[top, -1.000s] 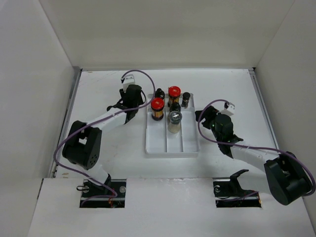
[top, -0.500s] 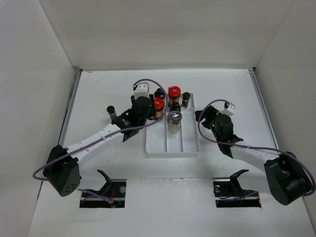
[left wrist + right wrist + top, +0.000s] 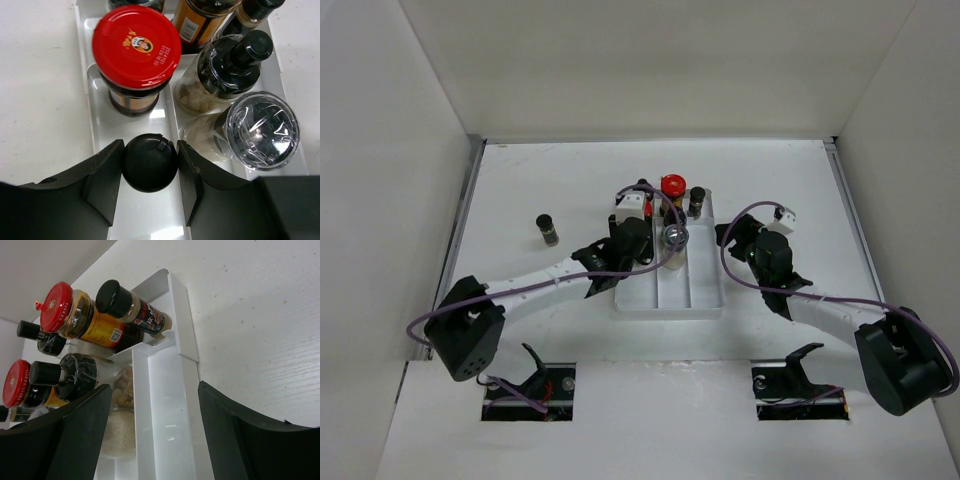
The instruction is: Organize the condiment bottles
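As left gripper [image 3: 150, 161] grips it, small bottle [image 3: 149, 170], glossy black cap.

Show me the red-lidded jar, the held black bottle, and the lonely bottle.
Red-lidded jar [image 3: 136, 45]: left wrist view, lid centre.
Held bottle [image 3: 149, 161]: left wrist view, cap top.
Lonely bottle [image 3: 548, 230]: top view, middle.

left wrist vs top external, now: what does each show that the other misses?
Left wrist only: left gripper shut on a small black-capped bottle over the left lane of the white divided tray, beside the nearer red-lidded brown jar. Top external only: another small black-capped bottle alone on the table left of the tray; the right gripper at its right edge. Both: tray, clear jar with silvery lid.
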Robot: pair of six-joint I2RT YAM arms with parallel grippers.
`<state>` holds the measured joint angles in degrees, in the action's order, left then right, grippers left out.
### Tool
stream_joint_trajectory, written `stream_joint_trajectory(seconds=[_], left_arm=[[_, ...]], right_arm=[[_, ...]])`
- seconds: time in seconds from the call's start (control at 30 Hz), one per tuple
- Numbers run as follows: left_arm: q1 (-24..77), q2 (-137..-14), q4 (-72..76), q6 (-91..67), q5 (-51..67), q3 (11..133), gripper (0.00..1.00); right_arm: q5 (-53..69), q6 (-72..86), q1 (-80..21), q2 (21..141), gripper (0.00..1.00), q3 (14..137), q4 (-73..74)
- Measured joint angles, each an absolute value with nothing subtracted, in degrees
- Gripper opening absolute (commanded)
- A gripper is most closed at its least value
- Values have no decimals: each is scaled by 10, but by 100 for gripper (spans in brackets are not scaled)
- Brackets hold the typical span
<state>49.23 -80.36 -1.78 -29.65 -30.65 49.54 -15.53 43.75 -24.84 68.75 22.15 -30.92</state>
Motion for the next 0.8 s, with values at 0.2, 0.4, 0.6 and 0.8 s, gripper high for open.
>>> stream_joint_trajectory(seconds=[0.2, 0.4, 0.6, 0.8], left_arm=[[493, -841, 9, -300, -304, 495, 32], [493, -845, 21, -303, -306, 488, 37], [493, -846, 30, -305, -313, 479, 51], [493, -845, 32, -304, -314, 469, 69]], right_arm=[[-155, 437, -248, 688, 77, 222, -309], [-155, 437, -248, 688, 77, 221, -309], [-155, 437, -248, 688, 77, 222, -309], [-155, 437, -248, 688, 77, 222, -309]])
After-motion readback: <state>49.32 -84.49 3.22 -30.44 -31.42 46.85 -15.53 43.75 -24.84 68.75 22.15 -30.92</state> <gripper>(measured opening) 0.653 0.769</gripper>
